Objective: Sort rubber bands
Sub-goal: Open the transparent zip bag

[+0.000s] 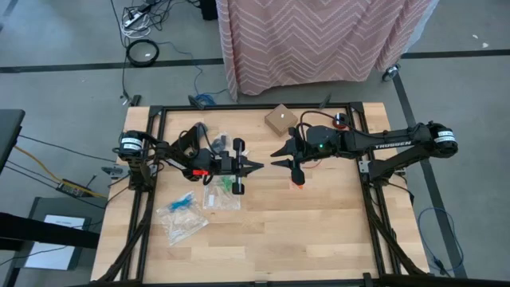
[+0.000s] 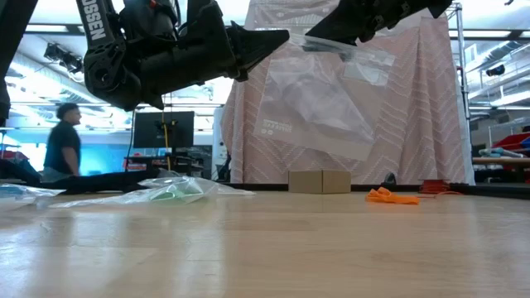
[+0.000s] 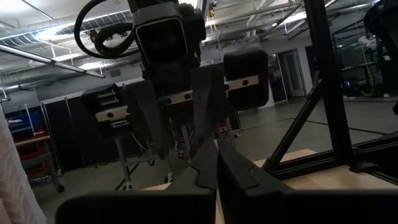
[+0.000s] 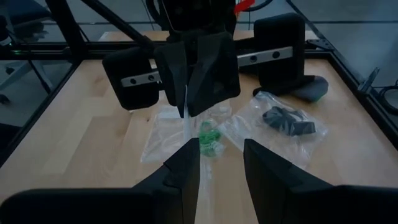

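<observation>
A clear zip bag (image 2: 319,103) hangs in the air between my two grippers, above the middle of the table. My left gripper (image 3: 216,163) is shut on it and faces my right gripper (image 4: 221,163). The right gripper is open, its fingers at the bag's upper edge; I cannot tell whether they touch it. Orange rubber bands (image 1: 299,179) lie loose on the table under the right gripper. Green bands (image 4: 209,140) sit inside a bag flat on the table. Another bag holds black bands (image 4: 287,119), and a further one holds blue bands (image 1: 182,203). My left gripper pinches the clear zip bag by its upper edge (image 4: 186,111) between its two fingers, coming level from the table's left. The bag is lifted clear and hangs slack below the fingertips.
A small cardboard box (image 1: 280,118) stands near the table's far edge. Filled bags (image 1: 199,209) lie under and in front of the left arm. A black frame (image 1: 151,183) runs round the table. A person (image 2: 62,141) stands in the room beyond.
</observation>
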